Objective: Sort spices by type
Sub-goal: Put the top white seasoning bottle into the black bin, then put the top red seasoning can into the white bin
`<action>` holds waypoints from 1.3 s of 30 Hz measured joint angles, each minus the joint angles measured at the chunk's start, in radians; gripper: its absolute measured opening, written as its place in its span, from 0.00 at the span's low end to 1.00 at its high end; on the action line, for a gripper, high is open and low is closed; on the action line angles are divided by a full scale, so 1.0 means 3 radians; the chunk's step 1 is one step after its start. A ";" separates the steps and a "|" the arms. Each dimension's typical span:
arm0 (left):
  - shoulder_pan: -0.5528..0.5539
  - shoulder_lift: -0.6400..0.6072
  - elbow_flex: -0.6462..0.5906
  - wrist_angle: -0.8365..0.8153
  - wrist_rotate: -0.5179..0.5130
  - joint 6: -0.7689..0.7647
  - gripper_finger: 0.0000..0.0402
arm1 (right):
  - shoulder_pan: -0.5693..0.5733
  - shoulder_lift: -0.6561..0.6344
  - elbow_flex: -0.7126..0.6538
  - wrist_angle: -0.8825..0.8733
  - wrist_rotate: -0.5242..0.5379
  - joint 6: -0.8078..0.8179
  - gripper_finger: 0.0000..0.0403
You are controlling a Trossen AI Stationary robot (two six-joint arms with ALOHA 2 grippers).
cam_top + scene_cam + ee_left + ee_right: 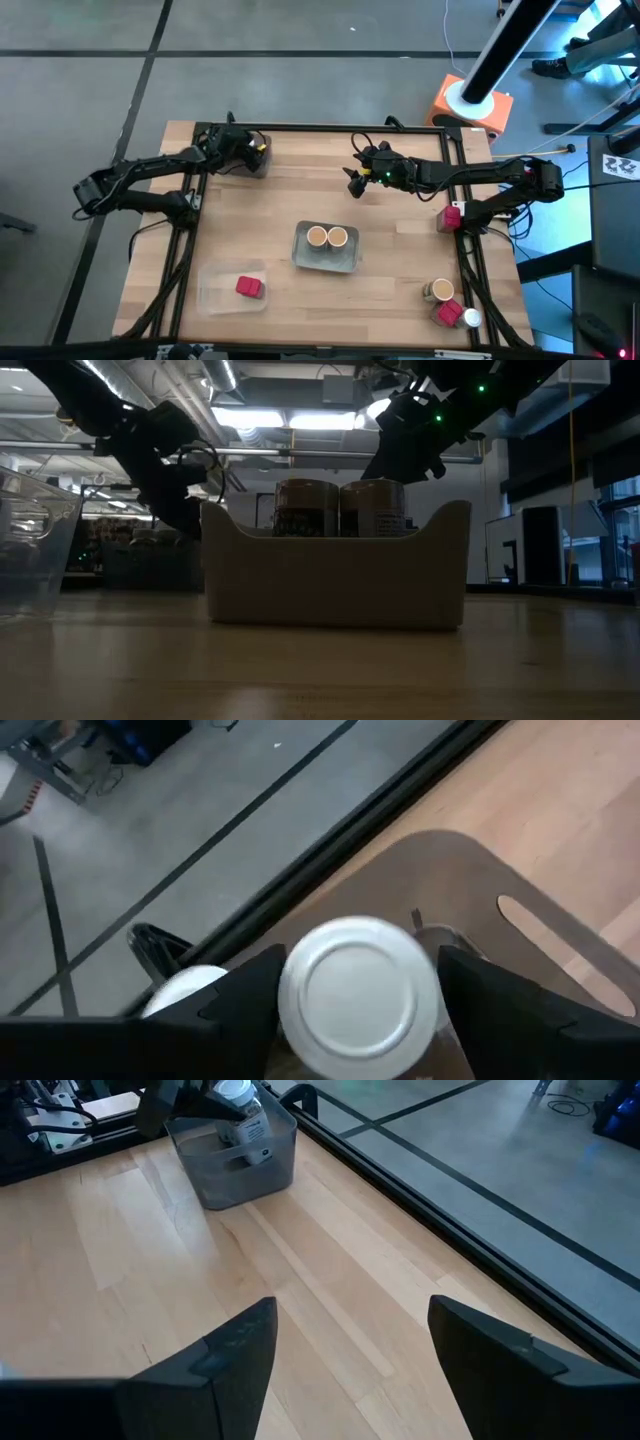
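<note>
Spices are about half sorted: from above, two tan-lidded jars [327, 237] share the grey tray [303, 259], one red box [249, 288] sits in the clear tray [210, 295], four strays wait right. Left wrist: left gripper [355, 995] spread around a white-capped jar [352, 990]. Right wrist: right gripper [352, 1342] wide, empty

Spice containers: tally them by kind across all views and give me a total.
Tan-lidded jars: 3 (two in the grey tray, one at the near right corner)
Red boxes: 3 (one in the clear tray)
White-capped jars: 3 (two in the far left tray, one at the near right corner)
Total: 9
</note>
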State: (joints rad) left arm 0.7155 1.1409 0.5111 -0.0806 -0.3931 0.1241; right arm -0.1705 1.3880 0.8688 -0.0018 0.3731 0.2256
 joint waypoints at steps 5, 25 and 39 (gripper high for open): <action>-0.0004 -0.0154 0.0196 -0.0213 -0.0019 0.0025 0.65 | -0.0001 0.0000 0.0000 0.0000 0.0001 -0.0001 0.64; -0.1445 -0.1059 0.0505 -0.0563 0.0903 -0.0372 0.65 | 0.0000 0.0000 0.0000 0.0001 -0.0001 0.0009 0.64; -0.2433 -0.0755 -0.0202 0.0332 0.0865 -0.0400 0.65 | 0.0106 0.0001 -0.0001 0.0104 -0.0086 -0.0029 0.64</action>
State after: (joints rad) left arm -0.0143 0.9145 0.4506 0.0189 -0.1337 0.0040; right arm -0.1386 1.3883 0.8684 0.0294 0.3472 0.2170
